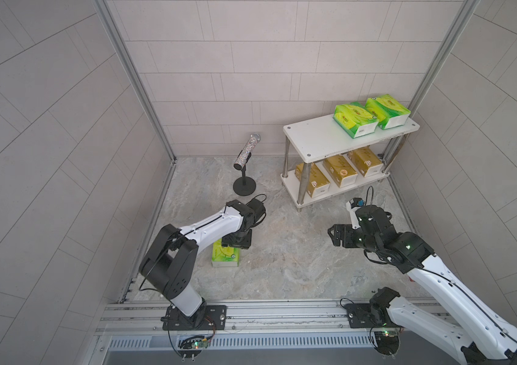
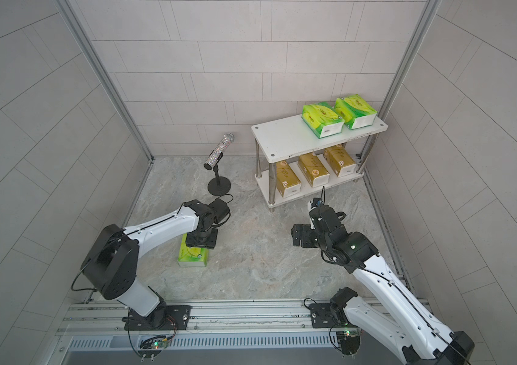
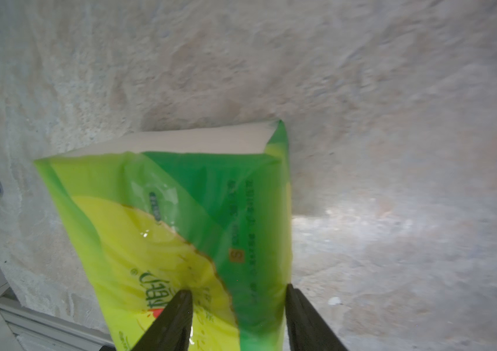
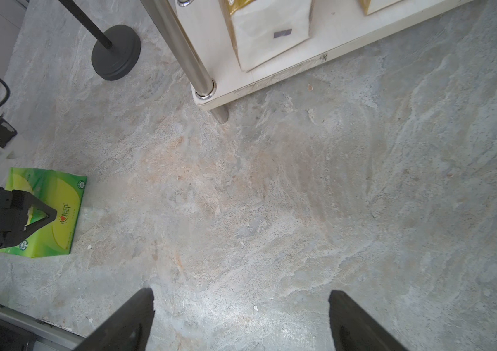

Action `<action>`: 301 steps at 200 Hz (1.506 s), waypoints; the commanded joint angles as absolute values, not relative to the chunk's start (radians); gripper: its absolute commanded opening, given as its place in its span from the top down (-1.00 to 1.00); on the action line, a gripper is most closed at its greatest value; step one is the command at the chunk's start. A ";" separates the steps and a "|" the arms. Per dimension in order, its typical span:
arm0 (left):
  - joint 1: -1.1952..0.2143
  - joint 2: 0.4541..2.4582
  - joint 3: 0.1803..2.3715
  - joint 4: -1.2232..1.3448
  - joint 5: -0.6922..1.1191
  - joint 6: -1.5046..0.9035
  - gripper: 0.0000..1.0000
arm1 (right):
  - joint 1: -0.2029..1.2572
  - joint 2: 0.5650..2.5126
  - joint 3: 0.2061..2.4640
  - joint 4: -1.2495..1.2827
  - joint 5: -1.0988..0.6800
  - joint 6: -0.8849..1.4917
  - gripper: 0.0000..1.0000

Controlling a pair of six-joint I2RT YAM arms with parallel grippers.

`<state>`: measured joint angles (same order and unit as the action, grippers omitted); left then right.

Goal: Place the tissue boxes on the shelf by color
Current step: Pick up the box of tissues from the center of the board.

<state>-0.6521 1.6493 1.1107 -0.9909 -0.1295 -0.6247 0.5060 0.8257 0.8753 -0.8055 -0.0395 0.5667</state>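
Well, the left tool (image 3: 237,290) is open above the green pack (image 1: 225,257) (right tool (image 4: 240,292) spread, empty), and the shelf (image 1: 311,139), two green packs on top, lies well to its right.

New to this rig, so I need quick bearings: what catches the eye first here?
Two green tissue packs glow on the top board of the white shelf, with three gold packs below. A lone green pack lies on the marbled floor, the left tool open above it. A glittery cylinder tilts on a black stand beside the shelf.
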 commanded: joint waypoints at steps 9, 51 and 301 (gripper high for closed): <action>-0.745 1.716 1.226 -0.879 0.026 -0.719 -0.17 | 0.508 0.794 0.862 -0.824 0.004 0.543 -0.88; -0.773 1.721 1.395 -0.878 0.141 -0.758 -0.29 | 0.508 0.812 0.863 -0.822 0.015 0.511 -0.89; -0.290 1.332 0.683 -0.317 0.362 -0.704 -0.36 | 0.970 1.108 0.842 -0.414 -0.033 0.215 -0.82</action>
<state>-0.2836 1.3308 0.6655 -0.2848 0.4145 -0.6762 0.9516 1.1034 0.8436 -0.4545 -0.0071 0.2775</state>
